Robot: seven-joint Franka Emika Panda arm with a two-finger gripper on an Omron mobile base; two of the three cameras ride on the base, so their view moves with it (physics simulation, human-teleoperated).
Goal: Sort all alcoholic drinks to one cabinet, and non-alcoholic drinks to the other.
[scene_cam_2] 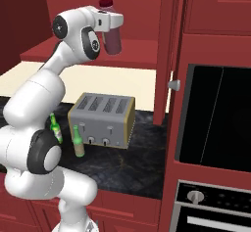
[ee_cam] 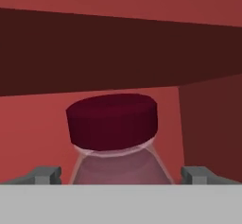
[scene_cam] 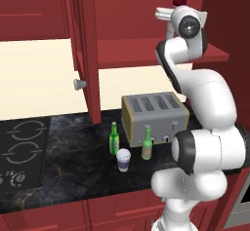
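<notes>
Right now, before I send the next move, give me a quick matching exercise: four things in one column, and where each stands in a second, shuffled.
Things:
1. juice bottle
2. bright green bottle
3. white cup
4. toaster

Places:
A. on the counter at the front, nearest the edge
B. on the cabinet shelf, between the open fingers of the gripper
C. at the back of the counter, under the open cabinet
D. on the counter, left of the olive bottle

Pairs: 1-B, 2-D, 3-A, 4-C

Maroon-capped juice bottle (scene_cam_2: 113, 39) upright in cabinet; two green bottles (scene_cam: 114, 139), white cup (scene_cam: 123, 160) (lidded) on counter
</notes>
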